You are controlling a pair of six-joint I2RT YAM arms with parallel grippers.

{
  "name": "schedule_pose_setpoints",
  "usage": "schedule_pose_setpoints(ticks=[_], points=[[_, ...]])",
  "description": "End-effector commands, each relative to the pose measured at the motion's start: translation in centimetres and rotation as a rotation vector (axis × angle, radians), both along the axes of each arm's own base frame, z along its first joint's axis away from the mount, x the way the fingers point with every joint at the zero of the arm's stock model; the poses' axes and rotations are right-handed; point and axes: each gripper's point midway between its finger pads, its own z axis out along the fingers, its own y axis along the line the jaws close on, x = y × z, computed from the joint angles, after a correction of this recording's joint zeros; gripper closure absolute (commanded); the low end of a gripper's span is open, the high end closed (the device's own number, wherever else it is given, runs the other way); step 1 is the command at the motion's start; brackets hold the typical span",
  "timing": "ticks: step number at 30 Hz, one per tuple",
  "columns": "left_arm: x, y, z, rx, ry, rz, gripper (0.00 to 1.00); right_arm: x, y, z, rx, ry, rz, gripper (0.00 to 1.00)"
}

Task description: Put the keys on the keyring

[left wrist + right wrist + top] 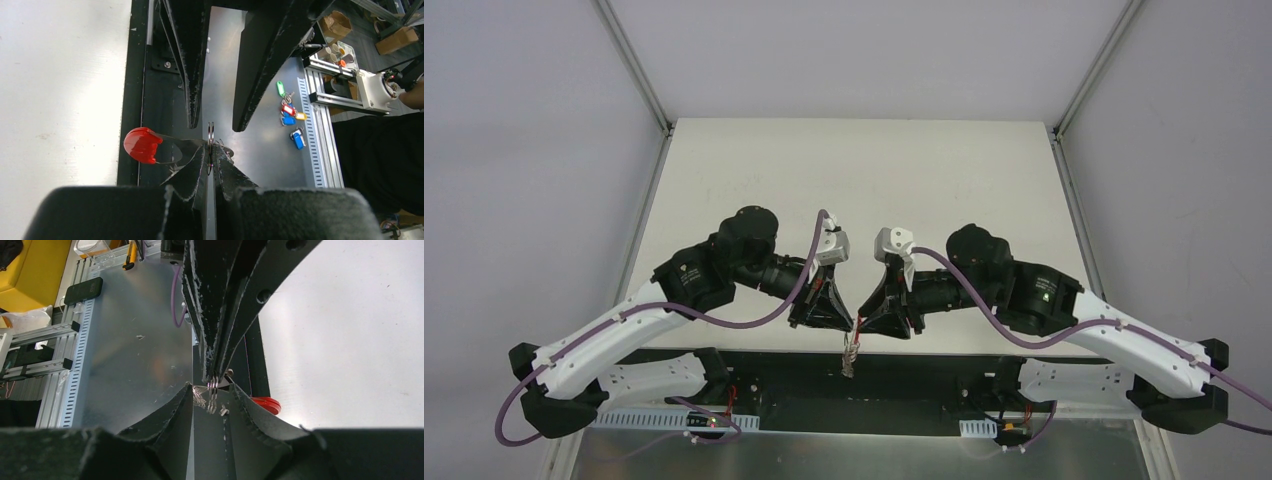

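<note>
Table [854, 170], 6 o'clock edge: the left gripper [210, 152] is clamped tight on the keyring [211, 131]. The right gripper [212, 390] stands part open around its loops; closing should be centred and gentle.

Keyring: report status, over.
Left gripper shut on keyring, held in the air. Right gripper open, straddling it. Red tag sticks out sideways, nothing in the way. Key not made out.

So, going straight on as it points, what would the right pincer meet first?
Likely the wire loops of the keyring, pinched in the shut left pincer, ahead of the right pincer; depth unclear.
</note>
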Motion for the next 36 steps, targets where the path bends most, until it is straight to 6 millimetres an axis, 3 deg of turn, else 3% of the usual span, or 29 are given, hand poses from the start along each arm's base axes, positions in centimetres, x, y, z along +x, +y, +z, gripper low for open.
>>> schedule_pose_setpoints(ticks=[1,5,25,32,34,36], points=[[-0.8,0.2,2.1,-0.047,-0.025,-0.039,1.0,-0.6,0.5,2.5,0.081,-0.002,0.031,0.66],[-0.7,0.2,2.1,-0.044,-0.026,-0.034,1.0,-0.5,0.6,2.5,0.081,0.001,0.028,0.7],[-0.4,0.4,1.9,-0.04,-0.033,-0.008,1.0,-0.1,1.5,1.9,0.063,0.008,0.024,0.74],[-0.4,0.4,1.9,-0.041,-0.036,-0.004,1.0,-0.1,1.7,1.7,0.057,0.012,0.029,0.82],[-0.4,0.5,2.0,-0.043,-0.038,-0.003,1.0,-0.1,1.7,1.6,0.051,0.013,0.033,1.0],[-0.3,0.5,2.0,-0.043,-0.04,0.0,1.0,-0.3,1.7,1.4,0.043,0.015,0.046,1.0]])
